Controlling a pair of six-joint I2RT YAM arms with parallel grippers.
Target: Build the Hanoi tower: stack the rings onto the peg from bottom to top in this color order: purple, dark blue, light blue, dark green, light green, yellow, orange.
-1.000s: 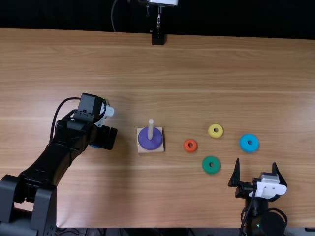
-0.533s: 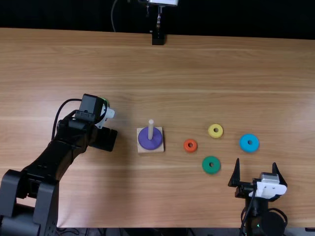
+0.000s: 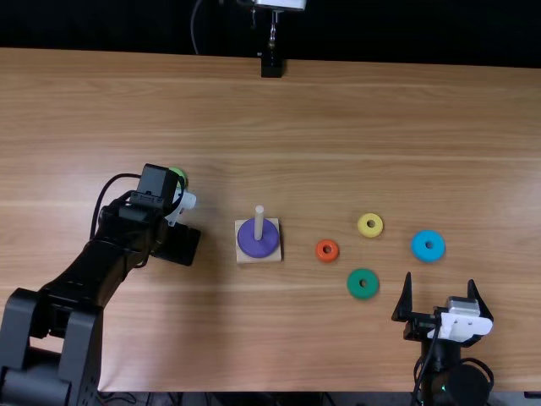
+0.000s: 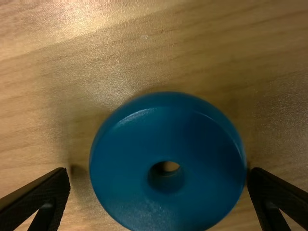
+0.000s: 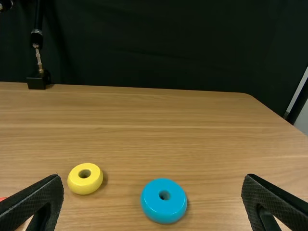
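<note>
Left of the peg (image 3: pixel 259 224), the left end effector (image 3: pixel 177 244) is released, its fingers astride the dark blue ring (image 4: pixel 125 178). The purple ring (image 3: pixel 246 242) sits on the peg, well apart from the counter's (image 3: pixel 338 110) far edge. Rightward lie the orange (image 3: pixel 320 251), dark green (image 3: pixel 354 288), yellow (image 3: pixel 363 228) and light blue rings (image 3: pixel 419 243), then the released right end effector (image 3: pixel 439 279). Compared with the earlier frame, more of the light green ring (image 3: pixel 179 173) shows.

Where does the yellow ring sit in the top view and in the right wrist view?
Top view: yellow ring right of centre, above the dark green ring.
Right wrist view: on the table, farther from the camera than the light blue ring.
Shared landmark: that light blue ring, in the top view to the yellow one's right.
</note>
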